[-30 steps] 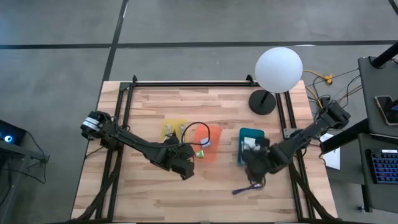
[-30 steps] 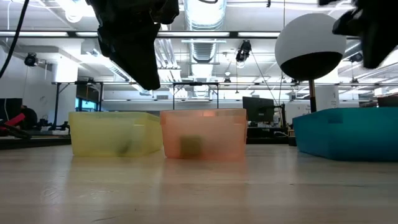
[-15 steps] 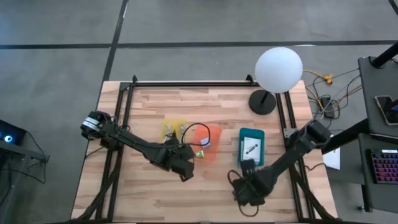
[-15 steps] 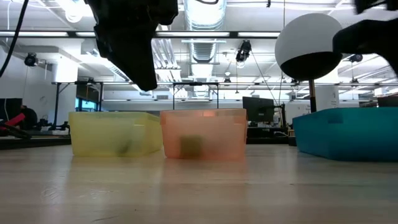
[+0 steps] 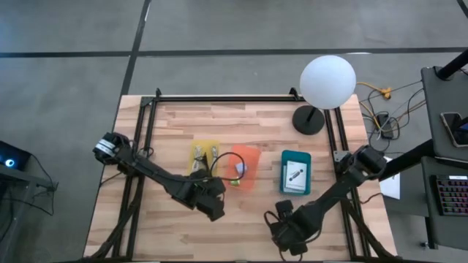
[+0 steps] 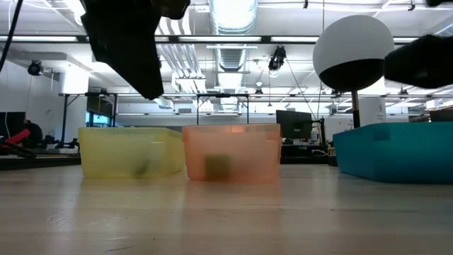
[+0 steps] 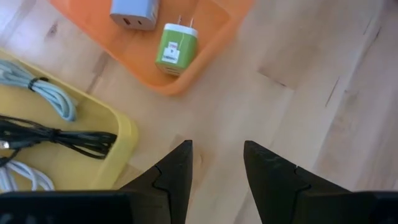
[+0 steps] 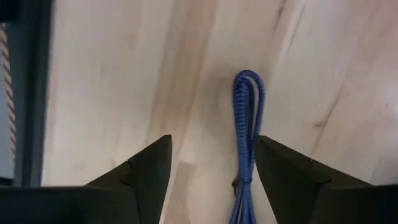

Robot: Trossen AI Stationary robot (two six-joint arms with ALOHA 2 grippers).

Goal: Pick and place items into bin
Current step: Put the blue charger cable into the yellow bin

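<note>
A folded blue cable [image 8: 247, 134] lies flat on the wooden counter [image 5: 256, 128] near its front edge, directly ahead of the right hand [image 8: 211, 165], whose fingers [image 8: 146, 168] are spread apart and empty; the loop end sits between them, untouched. The left hand [image 7: 216, 165], also parted and empty, hovers over bare counter just beside the yellow bin [image 7: 118, 143] holding coiled cables [image 7: 53, 99] and the orange bin [image 7: 205, 56] holding a green charger [image 7: 176, 48]. A teal bin [image 5: 295, 174] holds a white card [image 5: 295, 175].

Open-plan lab or workshop: exposed ceiling ducts [image 6: 233, 28], strip lights, monitors [image 6: 294, 126] on benches, grey concrete floor [image 5: 219, 25].
</note>
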